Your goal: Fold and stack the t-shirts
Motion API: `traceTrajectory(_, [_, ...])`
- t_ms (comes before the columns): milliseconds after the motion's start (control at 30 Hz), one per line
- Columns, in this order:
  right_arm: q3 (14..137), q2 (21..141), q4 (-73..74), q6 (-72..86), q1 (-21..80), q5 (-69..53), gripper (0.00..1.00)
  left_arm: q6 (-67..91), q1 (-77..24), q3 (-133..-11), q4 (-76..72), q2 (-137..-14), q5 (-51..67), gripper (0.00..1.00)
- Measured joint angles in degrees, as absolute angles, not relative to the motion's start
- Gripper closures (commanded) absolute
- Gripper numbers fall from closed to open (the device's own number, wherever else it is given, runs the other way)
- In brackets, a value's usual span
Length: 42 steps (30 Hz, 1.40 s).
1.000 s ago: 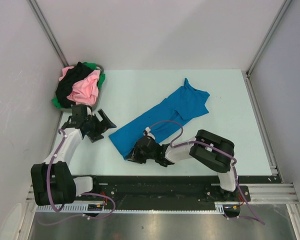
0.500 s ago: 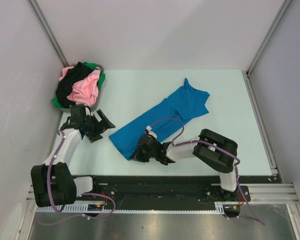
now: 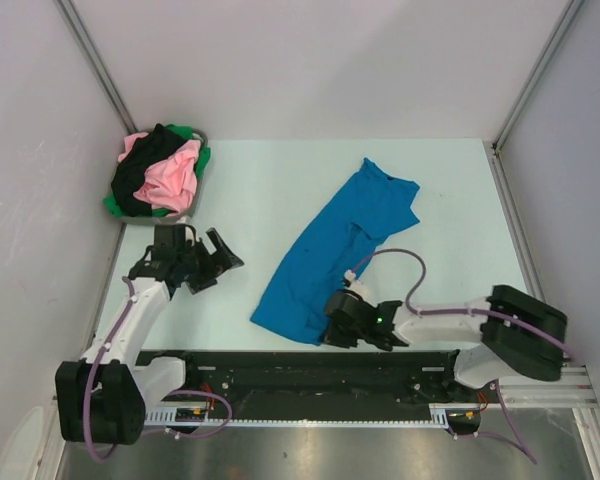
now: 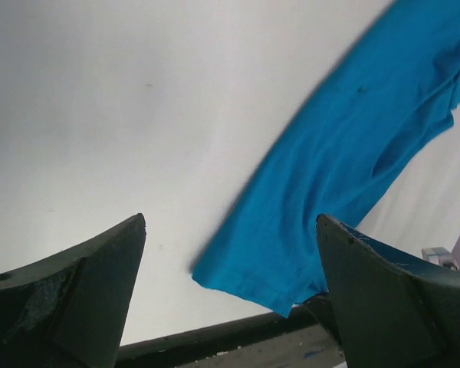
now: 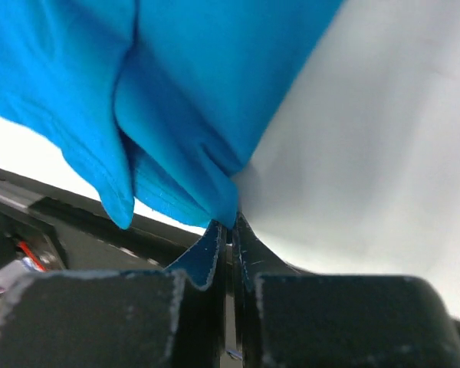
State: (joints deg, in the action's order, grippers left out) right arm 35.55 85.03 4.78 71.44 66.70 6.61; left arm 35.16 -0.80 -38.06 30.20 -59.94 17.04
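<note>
The bright blue t-shirt [image 3: 340,245] lies stretched across the table from the back right to the near edge. It also shows in the left wrist view [image 4: 345,169] and the right wrist view [image 5: 184,92]. My right gripper [image 3: 332,328] is shut on the shirt's near hem, low by the front edge; in its own view the fingertips [image 5: 231,224] pinch a bunched fold. My left gripper [image 3: 218,262] is open and empty at the left, apart from the shirt, its jaws wide in its own view [image 4: 230,222]. Pink [image 3: 172,175], black [image 3: 145,170] and green [image 3: 192,132] t-shirts are heaped at the back left.
The round grey basket [image 3: 199,135] under the heaped shirts stands in the back left corner. The black front rail [image 3: 310,365] runs along the near edge of the table. Grey walls close in the left, back and right sides.
My right gripper has dragged the blue shirt's near end to the right and toward the front edge, so the shirt now lies steeper. My left gripper has shifted slightly right, still open.
</note>
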Motion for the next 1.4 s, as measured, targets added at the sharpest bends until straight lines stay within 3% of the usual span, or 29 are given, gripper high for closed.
traceTrajectory(367, [22.2,55.3,32.9,80.3,67.4,11.6,1.00,42.3,-17.3,-37.6,26.2,-61.6,14.1,0.03])
traceTrajectory(567, [21.4,43.7,45.6,84.1,68.3,14.6,1.00,45.2,-27.0,-39.1,22.3,-69.8,12.1,0.03])
traceTrajectory(600, [21.4,43.5,46.4,84.5,68.7,14.9,0.95,45.2,-28.1,-40.3,21.8,-72.2,12.1,0.03])
traceTrajectory(633, [21.4,43.8,46.9,84.6,69.0,15.1,0.76,45.1,-28.9,-41.5,21.3,-74.4,12.1,0.02])
traceTrajectory(667, [21.4,44.5,47.2,84.7,69.3,15.3,0.41,45.0,-29.7,-44.1,21.2,-77.8,12.1,0.02])
traceTrajectory(767, [21.9,47.4,47.7,84.9,71.0,17.4,0.04,44.0,-30.8,-53.6,20.9,-87.7,12.2,0.02])
traceTrajectory(800, [22.7,48.4,48.0,85.1,71.7,18.5,0.00,43.6,-30.9,-56.4,20.4,-90.4,12.2,0.02])
traceTrajectory(967, [29.4,49.9,51.4,85.1,75.7,22.9,0.00,40.7,-31.0,-77.6,21.1,-105.0,13.5,0.02])
traceTrajectory(1200, [34.4,51.0,51.8,82.7,75.9,28.9,0.00,35.9,-31.0,-116.4,26.4,-132.9,16.4,0.02])
traceTrajectory(1400, [35.4,48.2,51.9,81.5,75.9,32.4,0.00,35.8,-30.5,-131.7,31.5,-147.9,20.2,0.02])
